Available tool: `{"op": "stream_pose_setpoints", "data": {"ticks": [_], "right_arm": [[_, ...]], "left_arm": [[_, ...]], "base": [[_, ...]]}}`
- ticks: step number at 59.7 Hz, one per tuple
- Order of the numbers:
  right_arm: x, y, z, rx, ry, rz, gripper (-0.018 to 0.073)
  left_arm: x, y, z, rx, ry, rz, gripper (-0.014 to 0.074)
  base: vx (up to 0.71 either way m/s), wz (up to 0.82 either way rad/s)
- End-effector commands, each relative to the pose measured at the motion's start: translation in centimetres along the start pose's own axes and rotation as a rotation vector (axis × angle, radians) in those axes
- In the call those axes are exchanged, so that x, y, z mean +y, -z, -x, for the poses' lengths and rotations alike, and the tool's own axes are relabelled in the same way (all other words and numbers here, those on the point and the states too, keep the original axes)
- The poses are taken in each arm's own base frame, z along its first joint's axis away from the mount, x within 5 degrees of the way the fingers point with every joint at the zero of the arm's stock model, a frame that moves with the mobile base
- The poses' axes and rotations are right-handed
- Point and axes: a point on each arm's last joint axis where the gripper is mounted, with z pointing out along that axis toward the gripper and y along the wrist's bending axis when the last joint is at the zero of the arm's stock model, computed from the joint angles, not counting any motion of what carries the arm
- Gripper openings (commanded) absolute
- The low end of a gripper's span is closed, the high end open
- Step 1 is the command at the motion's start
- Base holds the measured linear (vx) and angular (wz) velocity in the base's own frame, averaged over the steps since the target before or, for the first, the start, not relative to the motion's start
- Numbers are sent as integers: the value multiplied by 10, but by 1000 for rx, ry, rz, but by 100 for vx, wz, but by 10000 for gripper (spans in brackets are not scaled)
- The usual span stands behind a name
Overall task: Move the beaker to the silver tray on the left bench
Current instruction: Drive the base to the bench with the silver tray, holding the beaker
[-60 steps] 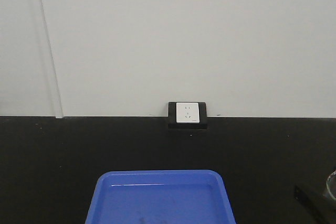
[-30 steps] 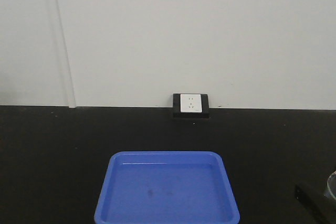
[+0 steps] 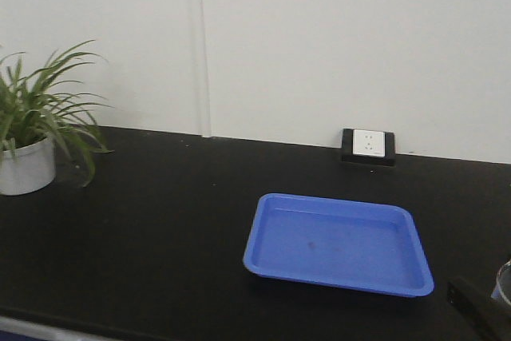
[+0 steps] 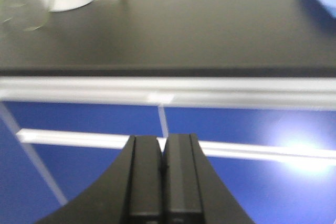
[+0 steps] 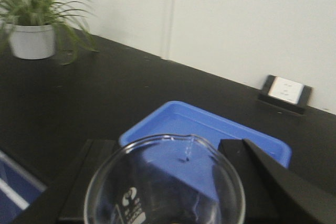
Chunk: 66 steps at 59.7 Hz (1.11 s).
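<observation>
The beaker (image 5: pixel 157 192), clear glass with a round rim and white print, sits between the black fingers (image 5: pixel 86 182) of my right gripper (image 5: pixel 167 179), which is shut on it. It hangs over the near side of a bench with a matte black worktop (image 3: pixel 160 229). In the front view only the beaker's rim (image 3: pixel 505 281) and one right finger (image 3: pixel 477 307) show, at the bottom right corner. My left gripper (image 4: pixel 163 153) is shut on nothing, in front of the bench's front edge (image 4: pixel 168 90). The silver tray is out of view.
A blue plastic tray (image 3: pixel 339 243) lies on the worktop, right of centre. A potted green plant in a white pot (image 3: pixel 28 161) stands at the far left. A white wall socket (image 3: pixel 367 145) sits by the back wall. Blue cabinet fronts (image 4: pixel 252 129) lie under the bench.
The whole scene has shifted right and further off in the front view. The plant has come into sight at left. The beaker stays at the bottom right.
</observation>
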Motion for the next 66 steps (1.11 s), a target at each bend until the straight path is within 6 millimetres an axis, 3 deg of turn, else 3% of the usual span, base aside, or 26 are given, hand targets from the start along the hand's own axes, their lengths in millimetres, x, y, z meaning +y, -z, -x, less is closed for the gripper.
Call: {"op": "stream_pose_setpoints", "data": {"ticks": [1,37,66], "right_arm": [[2,2,15,-78,26,33,-11],[2,2,15,-78,26,33,-11],[2,2,15,-78,26,33,-11]], "left_arm": [[-1,-2,1,-62,3,-6,1],[-1,-2,1,-62,3,-6,1],[-1,-2,1,-62,3,-6,1]], "base": [[-31,44],[-35,41],[-40,64]]}}
